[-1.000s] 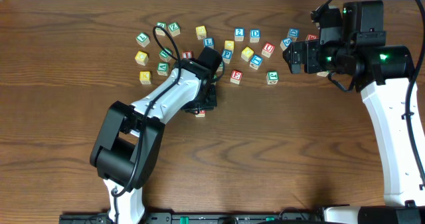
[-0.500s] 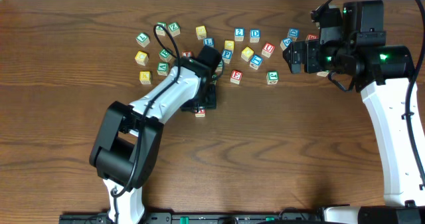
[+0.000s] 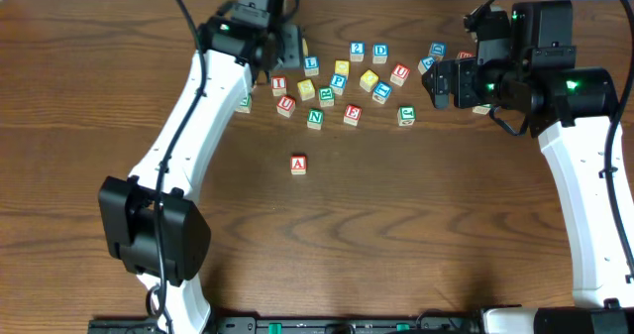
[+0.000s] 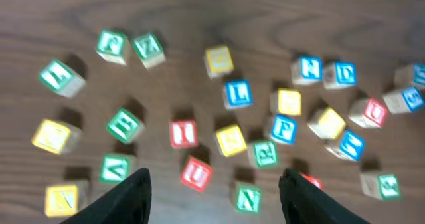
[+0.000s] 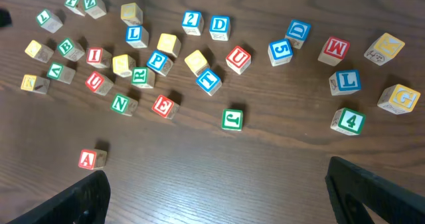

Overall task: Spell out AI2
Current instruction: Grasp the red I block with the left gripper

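Observation:
The red A block (image 3: 298,165) stands alone on the table in front of the block cluster; it also shows in the right wrist view (image 5: 88,159). The red I block (image 3: 278,84) (image 4: 183,133) (image 5: 95,56) and the blue 2 block (image 3: 357,50) (image 4: 310,68) (image 5: 192,21) lie in the cluster. My left gripper (image 3: 285,49) (image 4: 216,211) is open and empty, held above the cluster's back left part. My right gripper (image 3: 441,81) (image 5: 226,204) is open and empty, above the table at the right of the cluster.
Several other letter and number blocks lie scattered along the back, among them a red U (image 3: 285,104), a green N (image 3: 315,118), a blue L (image 3: 311,64) and a blue D (image 3: 380,51). Bare wood lies around the A block.
My left gripper has let go of the A block and swung up and back over the block cluster. The A block stays where it was set. The right arm has not moved.

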Tool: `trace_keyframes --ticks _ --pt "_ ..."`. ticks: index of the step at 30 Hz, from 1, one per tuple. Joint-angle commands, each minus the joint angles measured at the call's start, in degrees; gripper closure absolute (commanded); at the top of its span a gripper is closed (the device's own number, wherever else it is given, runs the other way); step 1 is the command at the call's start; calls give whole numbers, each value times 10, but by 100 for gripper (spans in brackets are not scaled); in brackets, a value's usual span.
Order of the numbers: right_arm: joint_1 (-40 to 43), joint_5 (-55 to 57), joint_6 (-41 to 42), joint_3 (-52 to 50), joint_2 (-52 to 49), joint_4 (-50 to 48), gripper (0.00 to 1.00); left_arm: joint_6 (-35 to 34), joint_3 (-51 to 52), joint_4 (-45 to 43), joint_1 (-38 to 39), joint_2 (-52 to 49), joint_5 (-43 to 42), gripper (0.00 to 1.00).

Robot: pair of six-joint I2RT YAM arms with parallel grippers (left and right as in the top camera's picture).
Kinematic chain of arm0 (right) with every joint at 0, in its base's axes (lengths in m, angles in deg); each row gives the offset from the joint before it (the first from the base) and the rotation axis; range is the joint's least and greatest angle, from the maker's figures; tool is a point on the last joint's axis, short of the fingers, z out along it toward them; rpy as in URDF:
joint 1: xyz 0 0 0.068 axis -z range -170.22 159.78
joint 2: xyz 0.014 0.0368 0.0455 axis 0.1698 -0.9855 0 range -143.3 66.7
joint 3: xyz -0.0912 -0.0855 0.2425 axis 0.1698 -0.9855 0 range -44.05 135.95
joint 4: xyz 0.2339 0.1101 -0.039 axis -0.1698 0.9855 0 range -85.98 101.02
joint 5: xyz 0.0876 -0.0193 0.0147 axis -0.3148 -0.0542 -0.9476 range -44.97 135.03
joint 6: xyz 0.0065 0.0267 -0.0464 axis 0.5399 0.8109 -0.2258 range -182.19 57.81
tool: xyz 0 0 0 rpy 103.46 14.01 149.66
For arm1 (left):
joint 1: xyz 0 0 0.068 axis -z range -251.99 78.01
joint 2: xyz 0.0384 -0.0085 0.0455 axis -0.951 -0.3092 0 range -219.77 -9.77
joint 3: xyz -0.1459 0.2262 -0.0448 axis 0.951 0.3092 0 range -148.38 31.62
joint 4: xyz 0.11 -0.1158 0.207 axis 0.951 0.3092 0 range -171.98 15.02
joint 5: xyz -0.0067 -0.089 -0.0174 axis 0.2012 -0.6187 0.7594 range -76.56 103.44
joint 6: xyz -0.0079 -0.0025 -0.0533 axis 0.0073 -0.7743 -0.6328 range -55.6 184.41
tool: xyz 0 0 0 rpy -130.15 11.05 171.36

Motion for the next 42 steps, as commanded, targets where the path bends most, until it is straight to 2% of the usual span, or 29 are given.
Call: trace_keyframes --ticks 1,20,34,42 --pt "-2 -3 1 11 -2 3 1 23 -3 -18 -12 -39 18 39" --pt "-2 -4 1 11 -2 5 1 12 -3 -57 -9 -188 20 44" --pt "-2 -4 1 11 -2 13 1 12 -2 -82 -9 -228 48 45" --pt "-2 -3 1 11 -2 17 1 12 -2 -95 -9 -228 48 60"
